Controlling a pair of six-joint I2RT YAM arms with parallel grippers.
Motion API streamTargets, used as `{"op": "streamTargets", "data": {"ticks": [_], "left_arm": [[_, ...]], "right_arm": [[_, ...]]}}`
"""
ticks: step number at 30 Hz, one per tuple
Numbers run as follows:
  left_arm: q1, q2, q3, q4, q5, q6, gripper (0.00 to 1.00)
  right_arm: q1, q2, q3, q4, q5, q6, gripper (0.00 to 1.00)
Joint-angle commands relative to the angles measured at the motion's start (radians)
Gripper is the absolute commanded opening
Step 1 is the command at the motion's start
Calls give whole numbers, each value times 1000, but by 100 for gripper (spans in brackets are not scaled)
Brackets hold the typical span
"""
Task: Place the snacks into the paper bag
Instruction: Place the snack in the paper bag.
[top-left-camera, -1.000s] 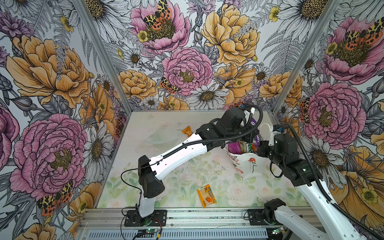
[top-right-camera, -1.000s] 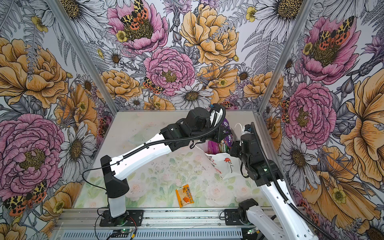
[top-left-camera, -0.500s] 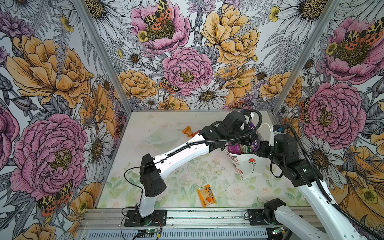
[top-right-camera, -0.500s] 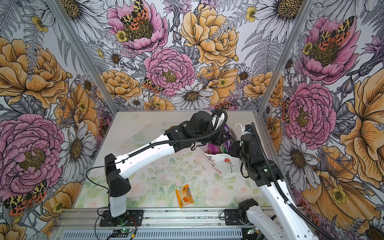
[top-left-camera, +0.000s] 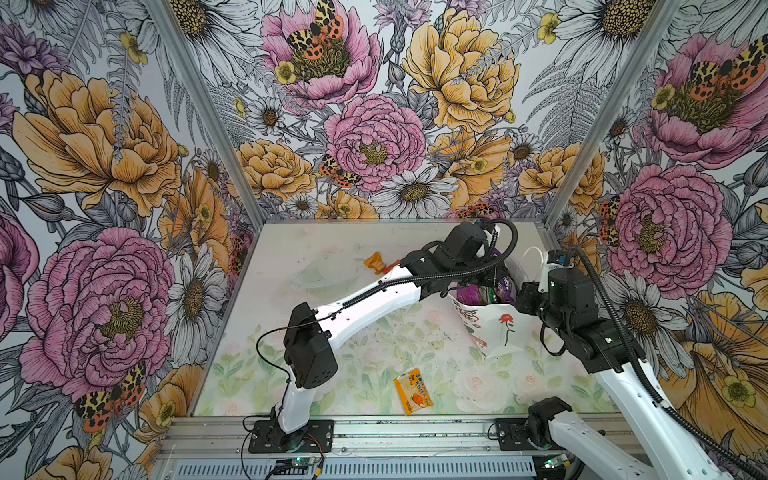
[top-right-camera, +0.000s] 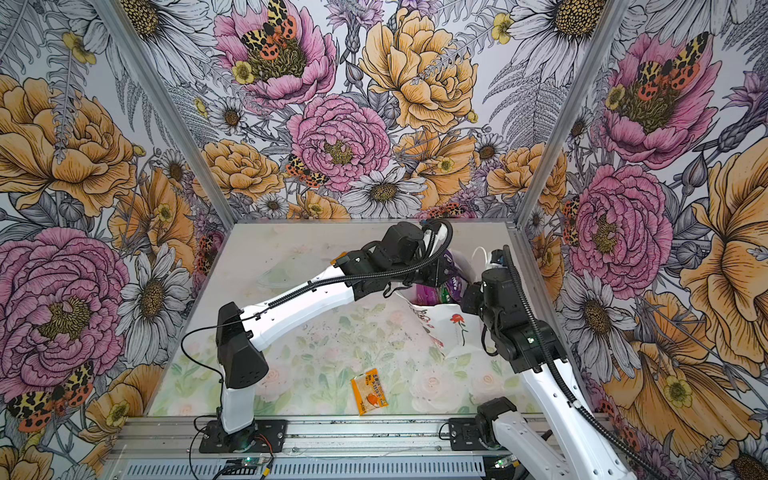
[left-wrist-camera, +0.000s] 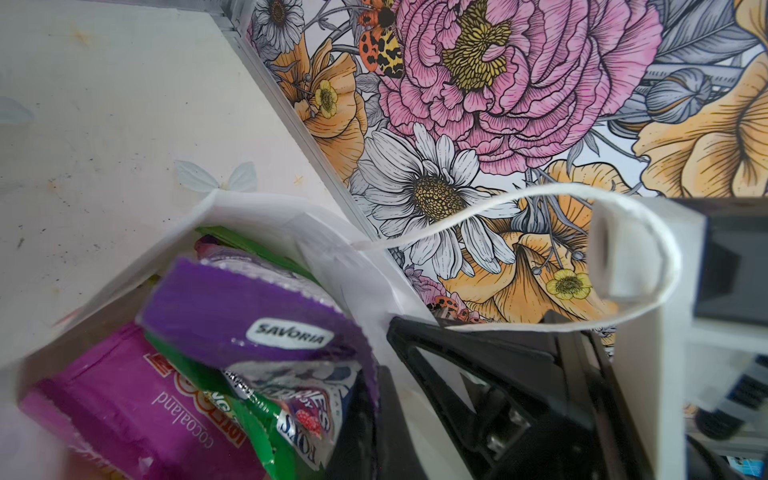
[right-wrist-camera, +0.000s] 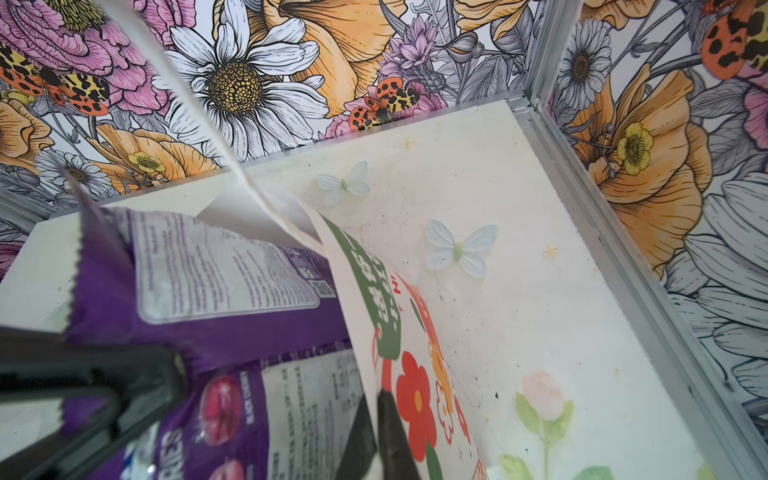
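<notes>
Now | I grip purple pouch (left-wrist-camera: 249, 311) in left jaws, upright, half inside paper bag (top-left-camera: 494, 336) | right jaws pinch its rim

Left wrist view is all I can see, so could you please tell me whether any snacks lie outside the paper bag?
Observer: Yes, an orange packet lies flat on the table near its front edge, apart from the paper bag.
Operator: Is that the only one?
Observer: No, a smaller orange packet sits at the far side, beside the left arm.
Operator: What is the right gripper doing?
Observer: The right gripper is shut on the bag's printed wall, next to the purple pouch.
</notes>
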Motion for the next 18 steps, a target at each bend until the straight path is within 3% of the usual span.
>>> {"op": "streamTargets", "data": {"ticks": [1,18], "left_arm": [[9,43,14,-20,17,-15,0],[-32,220,188,-192,13,39,0]], "right_arm": [[0,-21,12,66,7,19,0],[-1,-15,10,70,9,18,0]]}}
